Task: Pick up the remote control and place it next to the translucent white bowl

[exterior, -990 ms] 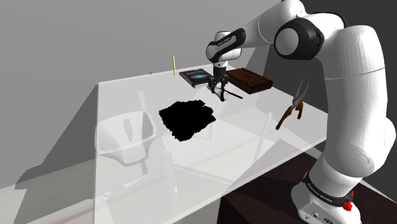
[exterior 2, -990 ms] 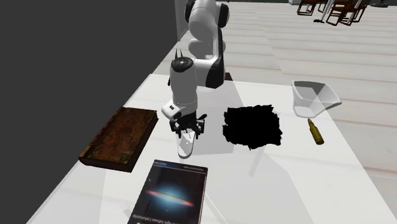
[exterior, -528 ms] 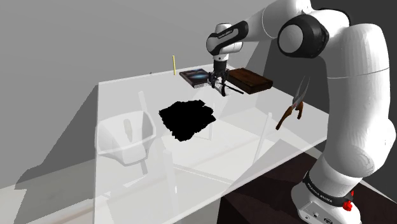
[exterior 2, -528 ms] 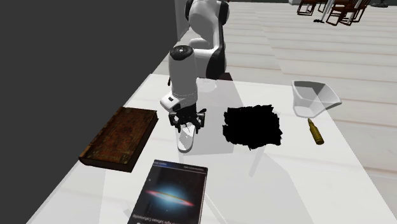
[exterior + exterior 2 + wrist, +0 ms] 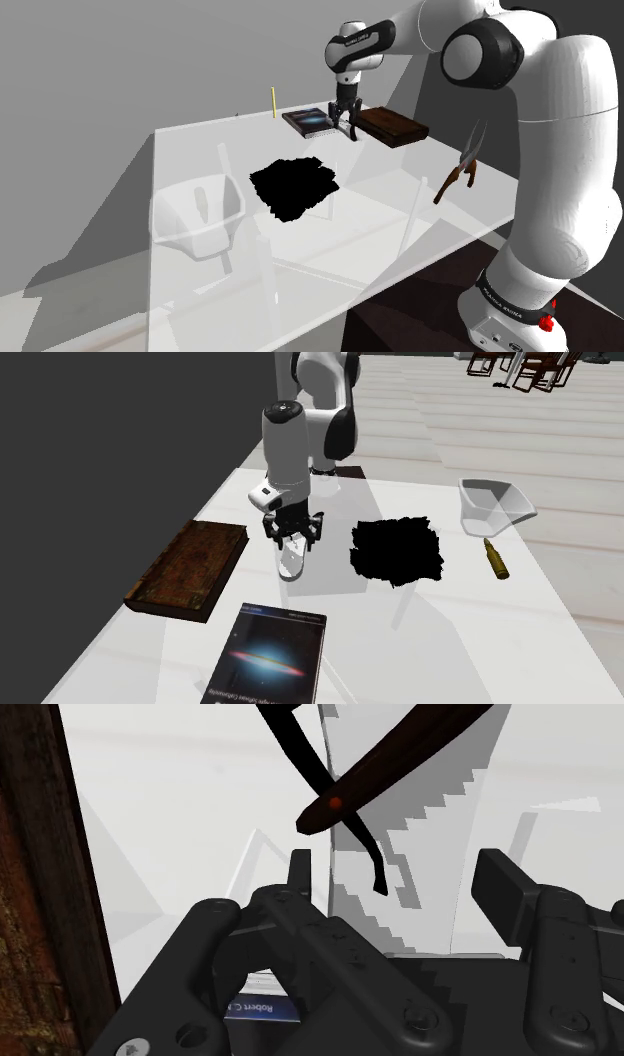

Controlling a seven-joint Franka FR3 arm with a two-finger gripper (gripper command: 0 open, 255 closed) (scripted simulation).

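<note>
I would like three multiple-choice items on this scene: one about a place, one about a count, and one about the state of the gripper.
1. In the second exterior view, on which side of the gripper does the brown book lie?
A. toward that view's left
B. toward that view's right
C. directly under it

2. How many books lie on the table?
A. one
B. two
C. four

3. The gripper is:
A. open
B. shut on nothing
C. shut on the white remote control

Answers:
1 A: the brown book sits toward the left edge, and the gripper is nearer the middle.
2 B: there is the brown book and the galaxy-cover book.
3 C: the white remote control hangs from the fingers, above its shadow.
</note>
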